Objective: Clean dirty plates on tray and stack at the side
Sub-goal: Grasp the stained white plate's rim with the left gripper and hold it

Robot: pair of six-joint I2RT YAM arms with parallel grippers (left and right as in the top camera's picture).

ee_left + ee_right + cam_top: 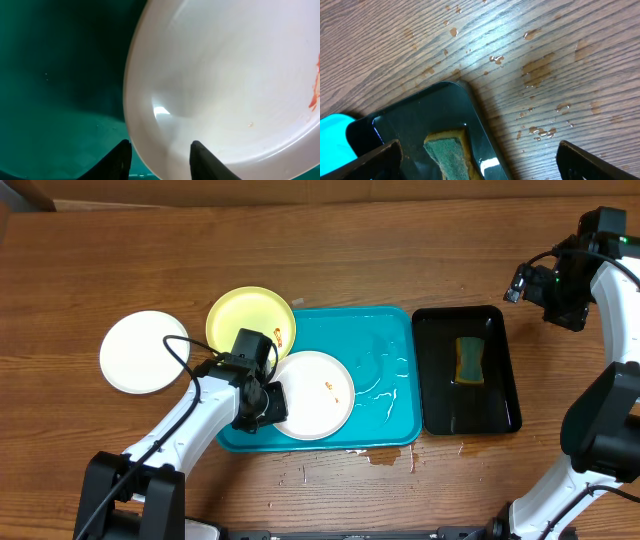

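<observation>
Left wrist: left hand opens at the white plate by its near rim, smear at its far edge.

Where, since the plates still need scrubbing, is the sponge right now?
The sponge lies in the black tray, on the right side of the overhead view, just right of the blue tray.
</observation>
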